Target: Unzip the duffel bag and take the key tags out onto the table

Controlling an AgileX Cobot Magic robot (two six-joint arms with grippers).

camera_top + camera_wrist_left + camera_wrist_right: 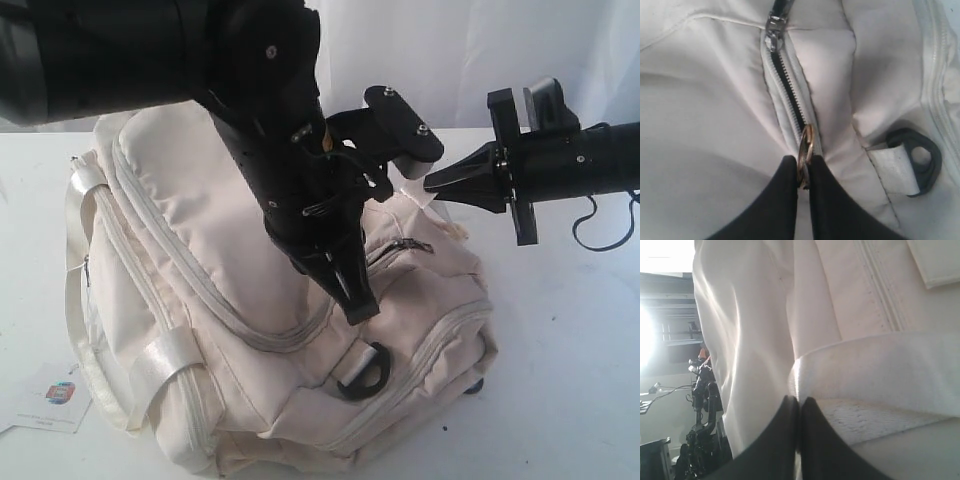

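The cream duffel bag (210, 270) lies on the white table (560, 340). My left gripper (357, 308) reaches down onto its top. In the left wrist view this gripper (801, 162) is shut on a brass-coloured metal ring (807, 142) at the end of a zipper (787, 92). The zipper's teeth are parted a little over a dark gap. My right gripper (430, 184) sits at the bag's far right edge, shut (799, 401) on a fold of the bag's fabric (865, 375). The key tags are hidden.
A black D-ring (362, 372) (922, 159) hangs on a white strap tab near the left gripper. A second metal zipper slider (774, 31) sits at the zipper's other end. A small white paper card (55, 398) with a coloured logo lies left of the bag.
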